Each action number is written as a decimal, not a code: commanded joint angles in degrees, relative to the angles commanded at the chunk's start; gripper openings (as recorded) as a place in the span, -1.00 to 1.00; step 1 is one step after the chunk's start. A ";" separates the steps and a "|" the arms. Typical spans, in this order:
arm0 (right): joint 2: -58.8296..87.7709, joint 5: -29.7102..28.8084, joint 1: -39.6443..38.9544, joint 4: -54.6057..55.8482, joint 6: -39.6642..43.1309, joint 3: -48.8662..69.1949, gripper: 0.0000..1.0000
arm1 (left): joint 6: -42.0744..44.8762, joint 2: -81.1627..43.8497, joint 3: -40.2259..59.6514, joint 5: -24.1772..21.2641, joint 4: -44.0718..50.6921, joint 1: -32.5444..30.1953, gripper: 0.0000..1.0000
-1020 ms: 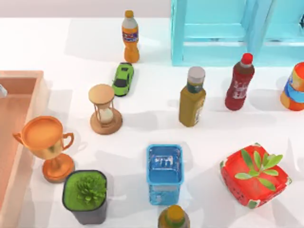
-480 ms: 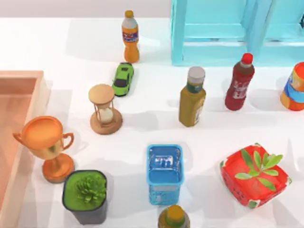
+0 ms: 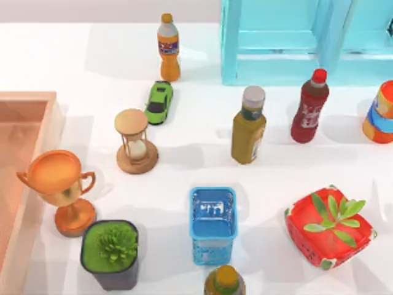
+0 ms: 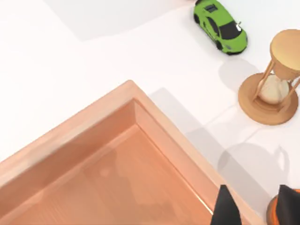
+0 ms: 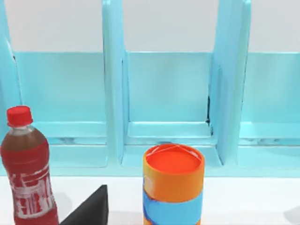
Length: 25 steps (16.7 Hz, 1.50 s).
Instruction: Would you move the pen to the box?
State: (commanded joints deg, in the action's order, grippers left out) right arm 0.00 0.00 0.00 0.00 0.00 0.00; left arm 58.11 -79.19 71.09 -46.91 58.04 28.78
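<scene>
The box [image 3: 27, 123] sits at the table's left edge; the pen cannot be made out. The left gripper [image 4: 255, 206], fingers parted and empty, hangs out of the top camera's view. The hourglass [image 3: 135, 142] stands apart.
</scene>
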 joint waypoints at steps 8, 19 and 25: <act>0.00 0.00 0.00 0.00 0.00 0.00 1.00 | -4.93 -1.27 -11.52 1.58 -16.72 -3.66 -1.00; 0.00 0.00 0.00 0.00 0.00 0.00 1.00 | -5.24 -1.34 -12.21 1.68 -17.49 -3.88 -0.10; 0.00 0.00 0.00 0.00 0.00 0.00 1.00 | -5.24 -1.34 -12.21 1.68 -17.49 -3.88 0.81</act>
State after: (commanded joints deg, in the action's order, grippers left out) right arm 0.00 0.00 0.00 0.00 0.00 0.00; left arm 52.87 -80.53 58.87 -45.23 40.55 24.90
